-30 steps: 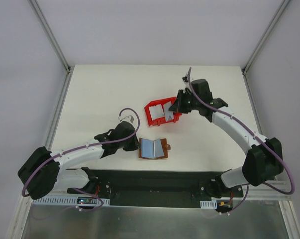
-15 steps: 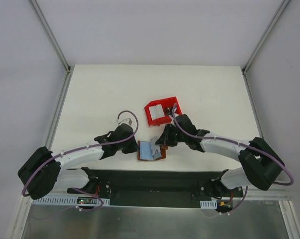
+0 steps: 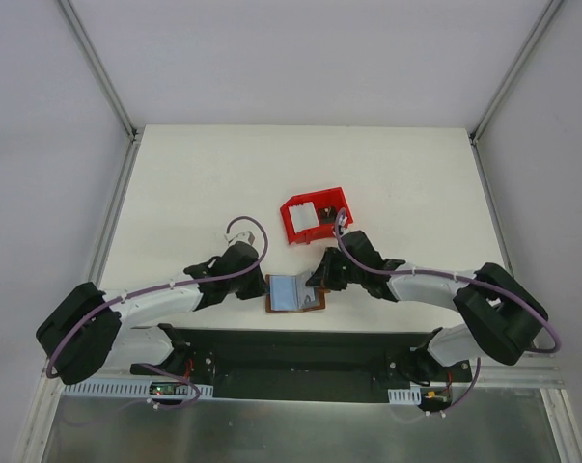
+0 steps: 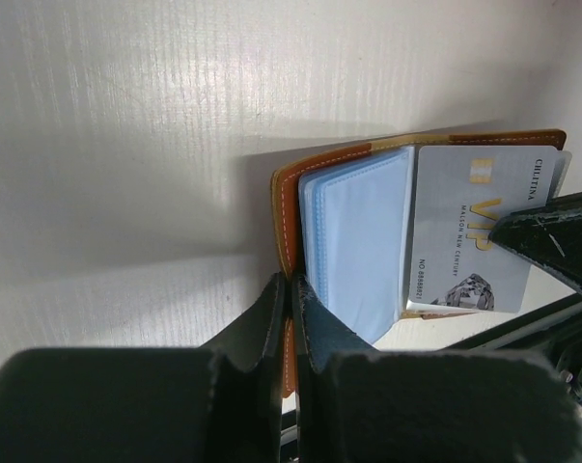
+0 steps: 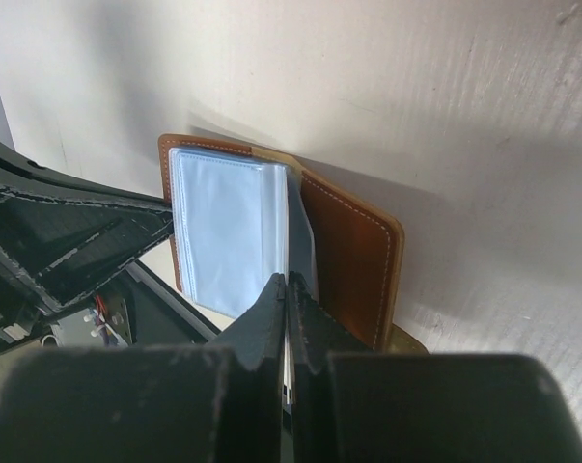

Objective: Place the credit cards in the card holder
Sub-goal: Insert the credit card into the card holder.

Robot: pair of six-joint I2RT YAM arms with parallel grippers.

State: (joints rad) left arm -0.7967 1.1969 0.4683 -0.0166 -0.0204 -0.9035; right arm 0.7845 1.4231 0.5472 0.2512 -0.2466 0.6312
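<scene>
Pinching the left cover of the open brown leather-like card holder (image 4: 289,207) at the middle of the tabletop's (image 3: 194,193) near edge, the left gripper (image 4: 291,289) apparently steadies it so the right gripper (image 5: 286,289), clamped on a thin whitish credit card (image 4: 464,231), can feed its pale sleeves (image 4: 353,241).

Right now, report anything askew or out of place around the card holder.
One thing: the silver VIP card lies on top of the open card holder, seemingly not in a sleeve, pinched by the right end effector. The left end effector clamps the holder's cover. The red bin sits skewed to the table edges.
</scene>
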